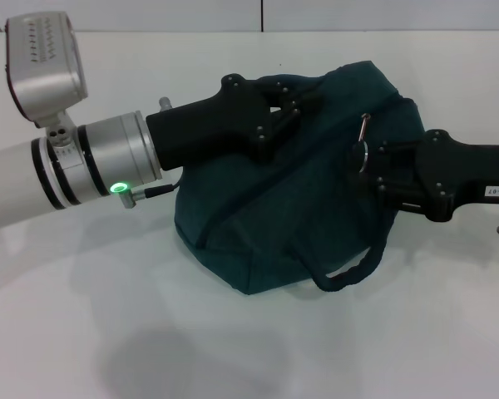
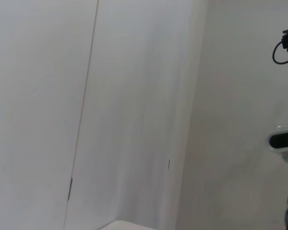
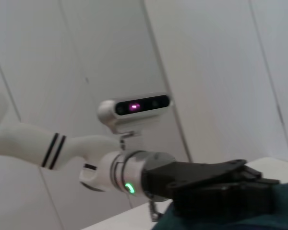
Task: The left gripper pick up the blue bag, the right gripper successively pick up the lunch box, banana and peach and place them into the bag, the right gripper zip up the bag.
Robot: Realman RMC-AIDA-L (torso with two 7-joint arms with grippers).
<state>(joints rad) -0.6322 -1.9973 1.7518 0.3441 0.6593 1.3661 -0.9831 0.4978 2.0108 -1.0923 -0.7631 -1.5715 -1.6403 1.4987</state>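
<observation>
A: Bag count? And where is it lying?
B: One blue bag [image 1: 291, 199] is sitting on the white table [image 1: 108, 332], between two grippers; one handle loop [image 1: 349, 270] is showing at its near edge.
A: How are the claws doing?
B: The left gripper [image 1: 295, 104] is clamping the bag's top fabric. The right gripper [image 1: 364, 162] is closing on the bag's fabric, with the metal ring pull [image 1: 362, 133] just beside its fingertips.
</observation>
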